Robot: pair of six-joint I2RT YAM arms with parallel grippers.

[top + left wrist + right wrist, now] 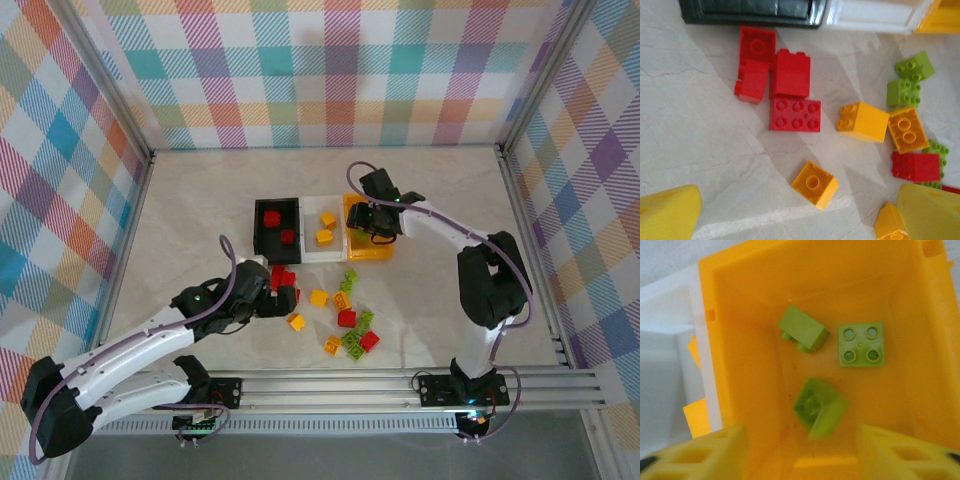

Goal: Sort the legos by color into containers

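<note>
The right tool point(800, 455) hangs open over the orange-yellow bin point(740, 365) at the middle of the tabletop point(200, 200), where three green legos point(860, 344) lie together, sorted by colour. The left tool point(797, 215), also open, hovers over red legos point(790, 75) lying just on the near-edge side of the black bin point(258, 235), which holds reds.

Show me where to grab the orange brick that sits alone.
From straight above, pinching two opposite flat side walls of the orange brick. It lies upside down, turned diagonally, with room around it, so the left gripper should probably twist to match.
</note>
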